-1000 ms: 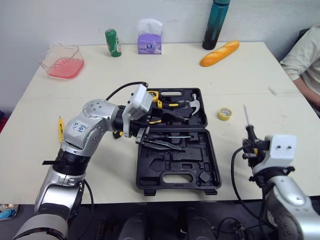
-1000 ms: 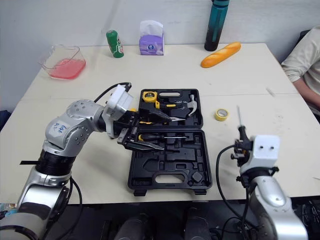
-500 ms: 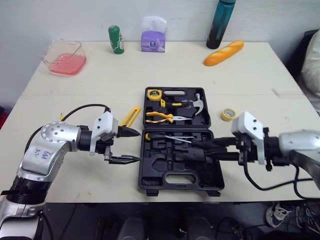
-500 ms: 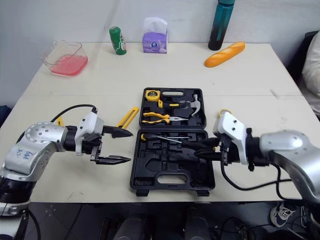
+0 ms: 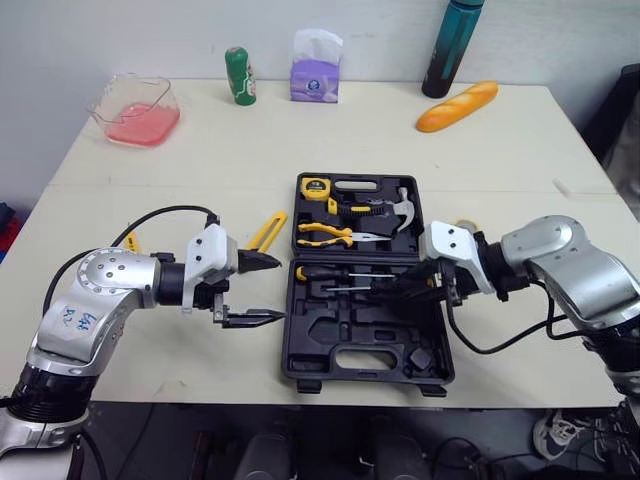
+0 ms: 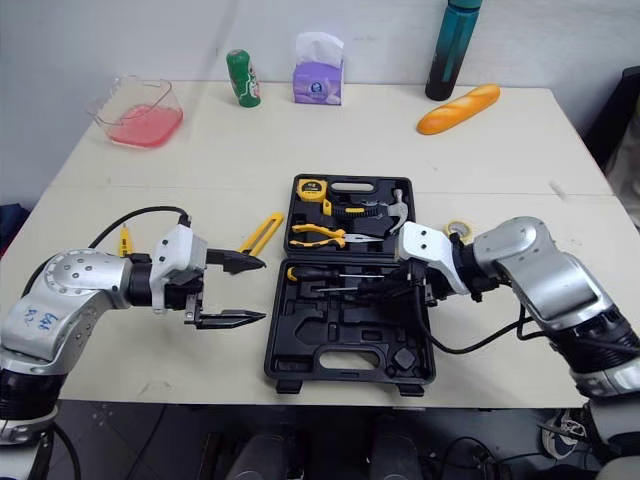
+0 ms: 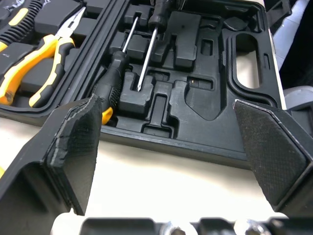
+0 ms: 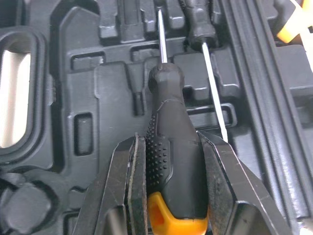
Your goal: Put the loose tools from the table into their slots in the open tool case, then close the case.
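The open black tool case (image 5: 300, 340) lies mid-table. Its far half holds a tape measure (image 5: 314, 187), pliers (image 5: 325, 233) and a hammer (image 5: 405, 208). One screwdriver (image 7: 112, 83) lies in a slot of the near half. My right gripper (image 5: 408, 288) reaches over that half from the right, shut on the black handle of a second screwdriver (image 8: 168, 98), whose shaft points along the slots just above the tray. My left gripper (image 5: 262, 290) hovers open beside the case's left edge, holding nothing. A yellow tool (image 5: 265, 230) lies on the table just beyond it.
A yellow tape roll (image 5: 467, 224) sits right of the case, behind my right wrist. Along the far edge stand a pink container (image 5: 140, 108), a green can (image 5: 240, 75), a tissue pack (image 5: 315, 67), a teal bottle (image 5: 450, 50) and a bread loaf (image 5: 457, 105).
My right gripper swung from the table's right side to over the case's near half, laying the screwdriver flat above the slots. My left gripper withdrew from the case and stays left of it.
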Controlling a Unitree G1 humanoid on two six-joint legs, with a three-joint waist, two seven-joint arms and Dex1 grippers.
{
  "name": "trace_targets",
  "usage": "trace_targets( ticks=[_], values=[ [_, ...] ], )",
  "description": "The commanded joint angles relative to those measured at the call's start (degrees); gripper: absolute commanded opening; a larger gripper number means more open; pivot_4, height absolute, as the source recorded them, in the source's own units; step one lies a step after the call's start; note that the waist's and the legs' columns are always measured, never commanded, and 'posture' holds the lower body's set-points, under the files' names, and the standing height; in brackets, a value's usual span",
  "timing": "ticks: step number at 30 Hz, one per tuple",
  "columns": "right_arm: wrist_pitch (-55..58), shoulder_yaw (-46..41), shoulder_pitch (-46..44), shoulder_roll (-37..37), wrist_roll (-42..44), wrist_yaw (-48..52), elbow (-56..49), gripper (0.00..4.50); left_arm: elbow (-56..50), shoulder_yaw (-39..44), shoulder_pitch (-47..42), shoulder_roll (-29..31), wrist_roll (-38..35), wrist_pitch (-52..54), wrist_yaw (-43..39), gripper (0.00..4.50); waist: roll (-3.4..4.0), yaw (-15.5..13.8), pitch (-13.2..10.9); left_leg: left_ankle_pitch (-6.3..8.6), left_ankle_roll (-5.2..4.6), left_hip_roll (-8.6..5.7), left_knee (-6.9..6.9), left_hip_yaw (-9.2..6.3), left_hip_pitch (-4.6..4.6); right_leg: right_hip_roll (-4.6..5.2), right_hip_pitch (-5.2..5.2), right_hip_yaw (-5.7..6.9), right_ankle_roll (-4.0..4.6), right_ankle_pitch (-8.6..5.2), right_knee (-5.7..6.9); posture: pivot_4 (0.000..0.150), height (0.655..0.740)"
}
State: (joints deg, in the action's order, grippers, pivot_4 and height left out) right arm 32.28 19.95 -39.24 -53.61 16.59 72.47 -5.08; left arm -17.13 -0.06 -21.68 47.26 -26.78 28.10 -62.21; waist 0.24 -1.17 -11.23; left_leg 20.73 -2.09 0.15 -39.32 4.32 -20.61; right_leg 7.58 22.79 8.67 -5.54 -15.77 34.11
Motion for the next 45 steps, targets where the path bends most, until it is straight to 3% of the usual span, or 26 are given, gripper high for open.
trace_targets(
  ticks=[1, 2, 9, 10, 18, 21, 27, 39, 45],
  values=[
    [0.21, -0.49, -0.89, 1.0, -2.23, -0.45, 0.59, 1.07, -1.66, 1.24, -0.73, -0.33, -0.93, -0.15, 0.58, 4.5, 0.0, -0.03, 0.0, -0.01, 0.0, 0.0, -0.02, 0.0, 0.01, 0.0, 0.0, 0.03, 0.0, 0.0, 0.03, 0.15, 0.74],
    [0.77, -0.77, -0.76, 1.25, -2.12, -0.48, 0.3, 1.07, -1.72, 1.16, -0.81, -0.42, -0.99, -0.1, 0.68, 4.5, 0.0, -0.02, 0.0, -0.01, 0.01, 0.0, -0.05, 0.0, 0.01, 0.01, -0.01, 0.06, 0.0, 0.0, 0.06, 0.15, 0.74],
    [5.26, -5.6, -0.36, 0.91, 0.73, -1.44, -3.97, 4.19, -1.59, 0.7, -1.83, -1.49, -1.66, 0.34, 0.58, 4.5, 0.0, -0.03, 0.0, 0.0, 0.02, 0.01, -0.25, -0.04, -0.01, 0.04, -0.01, 0.05, 0.01, 0.0, 0.24, 0.15, 0.74],
    [5.92, -6.74, -0.08, 1.43, 1.68, -1.98, -4.47, 4.43, -1.53, 0.57, -1.99, -1.71, -1.8, 0.35, 0.42, 4.5, 0.01, -0.05, 0.0, 0.0, 0.02, 0.01, -0.25, -0.06, -0.02, 0.05, -0.01, 0.04, 0.0, 0.0, 0.24, 0.15, 0.74],
    [0.14, -14.61, 6.41, 11.14, 7.08, -6.59, -2.48, 4.43, -0.17, -1.87, -4.65, -4.23, -1.04, 0.0, -0.1, 4.5, 0.0, -0.16, 0.0, 0.0, 0.02, -0.01, -0.41, -0.29, -0.16, 0.03, -0.1, 0.07, 0.0, 0.0, 0.22, 0.15, 0.74],
    [-0.61, -16.83, 8.05, 14.65, 9.44, -7.18, -0.48, 3.17, 0.47, -2.58, -5.51, -4.91, -0.78, -0.17, -0.58, 4.5, 0.01, -0.14, 0.0, 0.0, 0.02, -0.02, -0.58, -0.38, -0.34, 0.03, -0.02, 0.2, 0.0, 0.0, 0.29, 0.15, 0.74],
    [-3.64, -17.7, 11.34, 17.52, 10.39, -6.22, 1.66, 0.03, 1.75, -3.33, -6.99, -6.15, -0.49, -0.51, -1.06, 4.5, 0.01, -0.17, 0.0, -0.01, 0.01, -0.03, -0.67, -0.54, -0.5, 0.0, 0.0, 0.37, 0.0, 0.0, 0.3, 0.15, 0.74],
    [0.93, -6.58, 10.87, 14.44, -4.05, -12.74, 9.47, 0.03, 2.9, -4.18, -8.64, -7.32, 0.21, -0.39, -0.82, 4.5, -0.12, -0.08, 0.08, -0.01, 0.01, -0.02, -0.71, -0.54, -0.34, 0.0, -0.11, 0.37, 0.0, 0.0, 0.35, 0.15, 0.74],
    [2.49, -2.2, 13.23, 12.6, -6.02, -12.22, 7.26, 0.03, 2.96, -3.96, -7.61, -7.08, 0.49, -0.61, -0.49, 4.5, -0.17, -0.18, 0.32, 0.07, 0.11, 0.03, -0.67, -0.68, 0.55, 0.06, -1.03, 0.21, 0.03, -0.02, 0.24, 0.15, 0.74]
  ],
)
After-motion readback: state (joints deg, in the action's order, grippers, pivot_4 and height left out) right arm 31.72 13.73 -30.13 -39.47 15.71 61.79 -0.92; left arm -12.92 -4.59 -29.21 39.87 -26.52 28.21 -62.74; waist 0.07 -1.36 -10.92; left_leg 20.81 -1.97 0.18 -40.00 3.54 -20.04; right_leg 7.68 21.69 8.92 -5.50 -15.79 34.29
